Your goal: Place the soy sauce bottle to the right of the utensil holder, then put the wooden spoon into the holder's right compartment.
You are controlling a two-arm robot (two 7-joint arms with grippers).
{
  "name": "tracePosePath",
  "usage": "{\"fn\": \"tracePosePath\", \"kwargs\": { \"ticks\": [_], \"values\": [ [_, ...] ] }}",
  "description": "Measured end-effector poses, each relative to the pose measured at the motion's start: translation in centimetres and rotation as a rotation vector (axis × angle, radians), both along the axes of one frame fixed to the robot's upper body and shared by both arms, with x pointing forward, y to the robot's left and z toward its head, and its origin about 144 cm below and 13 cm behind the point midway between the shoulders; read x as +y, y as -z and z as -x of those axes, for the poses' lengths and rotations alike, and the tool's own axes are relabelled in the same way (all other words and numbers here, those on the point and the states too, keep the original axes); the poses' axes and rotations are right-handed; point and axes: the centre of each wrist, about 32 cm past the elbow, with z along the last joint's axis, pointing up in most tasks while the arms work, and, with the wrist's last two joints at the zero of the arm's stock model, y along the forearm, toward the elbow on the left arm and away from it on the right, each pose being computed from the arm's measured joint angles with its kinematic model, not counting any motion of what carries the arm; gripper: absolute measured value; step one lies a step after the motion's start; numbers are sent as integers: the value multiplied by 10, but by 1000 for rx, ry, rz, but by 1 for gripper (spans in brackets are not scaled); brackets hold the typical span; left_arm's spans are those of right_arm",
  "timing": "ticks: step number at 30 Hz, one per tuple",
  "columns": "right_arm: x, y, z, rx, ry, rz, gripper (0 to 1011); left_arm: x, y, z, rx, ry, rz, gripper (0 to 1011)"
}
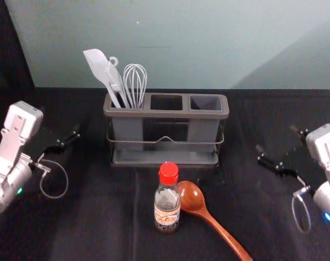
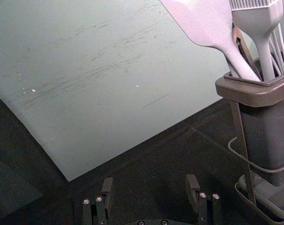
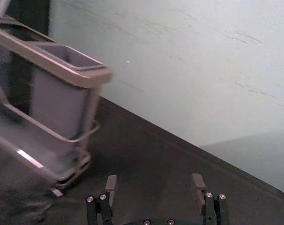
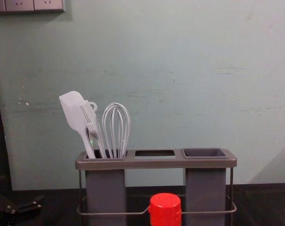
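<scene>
The bottle (image 1: pixel 167 204) stands and the spoon (image 1: pixel 193 198) lies in front of the holder (image 1: pixel 165 113). Left of it is the left gripper (image 1: pixel 66 137), right of it the right gripper (image 1: pixel 276 139), both with jaws spread.

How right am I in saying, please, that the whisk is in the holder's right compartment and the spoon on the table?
The head view shows the whisk in the holder's left compartment, not its right; the spoon is on the table.
</scene>
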Motion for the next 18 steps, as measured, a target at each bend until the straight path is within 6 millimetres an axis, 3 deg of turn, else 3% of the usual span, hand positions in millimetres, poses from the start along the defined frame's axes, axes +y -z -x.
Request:
{"fn": "tracePosePath", "kwargs": {
  "ticks": [8,18],
  "values": [
    [14,-2,38,-3,-69,-35,1002,0,0,0,0,0,0,1000],
    [38,-4,68,-10,-161,-85,1002,0,0,0,0,0,0,1000]
  ]
}}
